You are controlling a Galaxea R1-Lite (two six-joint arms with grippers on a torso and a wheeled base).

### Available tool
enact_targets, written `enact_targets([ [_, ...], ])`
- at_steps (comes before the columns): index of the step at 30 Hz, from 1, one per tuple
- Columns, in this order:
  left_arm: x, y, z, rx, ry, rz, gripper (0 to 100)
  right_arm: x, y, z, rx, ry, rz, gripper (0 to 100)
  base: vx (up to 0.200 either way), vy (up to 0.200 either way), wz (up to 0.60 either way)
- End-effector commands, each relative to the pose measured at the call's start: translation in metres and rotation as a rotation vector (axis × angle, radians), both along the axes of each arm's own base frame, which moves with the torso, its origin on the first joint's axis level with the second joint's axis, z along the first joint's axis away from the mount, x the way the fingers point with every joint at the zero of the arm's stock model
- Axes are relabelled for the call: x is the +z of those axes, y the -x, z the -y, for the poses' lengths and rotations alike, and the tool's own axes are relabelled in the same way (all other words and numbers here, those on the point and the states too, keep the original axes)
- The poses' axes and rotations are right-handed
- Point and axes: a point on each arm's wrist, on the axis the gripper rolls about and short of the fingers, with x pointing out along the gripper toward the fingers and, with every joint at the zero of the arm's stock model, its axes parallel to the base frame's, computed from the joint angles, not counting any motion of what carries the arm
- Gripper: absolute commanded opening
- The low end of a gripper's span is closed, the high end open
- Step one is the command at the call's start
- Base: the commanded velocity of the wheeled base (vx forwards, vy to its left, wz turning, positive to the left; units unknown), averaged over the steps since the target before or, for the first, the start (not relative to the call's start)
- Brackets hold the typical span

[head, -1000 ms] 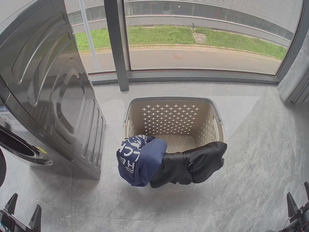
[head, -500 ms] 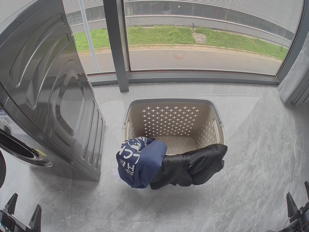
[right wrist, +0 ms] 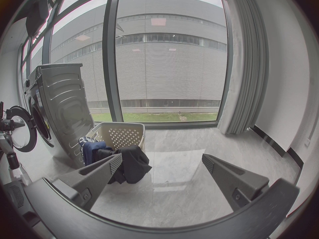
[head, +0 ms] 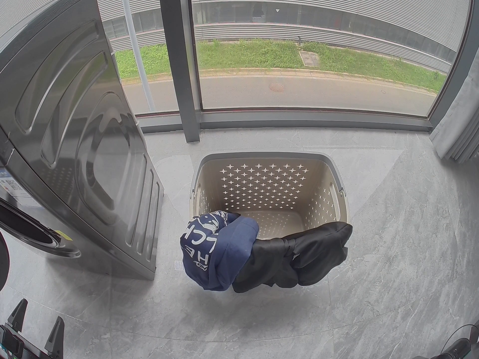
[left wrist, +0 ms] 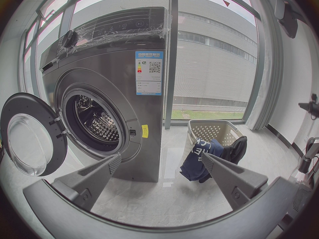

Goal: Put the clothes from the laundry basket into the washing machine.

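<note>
At lower right of the head view, my right gripper has risen almost out of frame, jaws spread and empty; my left gripper sits released at lower left. I judge no pickup begun. Centre frame, the blue garment and black garment drape over the near rim of the laundry basket, well apart from both.

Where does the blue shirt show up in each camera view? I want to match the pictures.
Head view: blue shirt draped over the basket's near rim, at the end towards the washer, touching the black garment.
Left wrist view: blue shirt on the basket front, just past the washer's corner.
Right wrist view: blue shirt between washer and black garment.
Shared landmark: the basket.
</note>
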Motion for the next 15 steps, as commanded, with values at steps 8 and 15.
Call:
enact_targets([
  [8,-0.003,0.0,0.0,0.0,-0.006,-0.003,100,-0.033,-0.134,-0.025,0.184,-0.089,-0.771,100,0.0,0.0,0.0],
  [15,-0.004,0.0,0.0,0.001,-0.009,-0.003,100,-0.052,-0.182,-0.037,0.19,-0.072,-0.804,100,0.0,0.0,0.0],
])
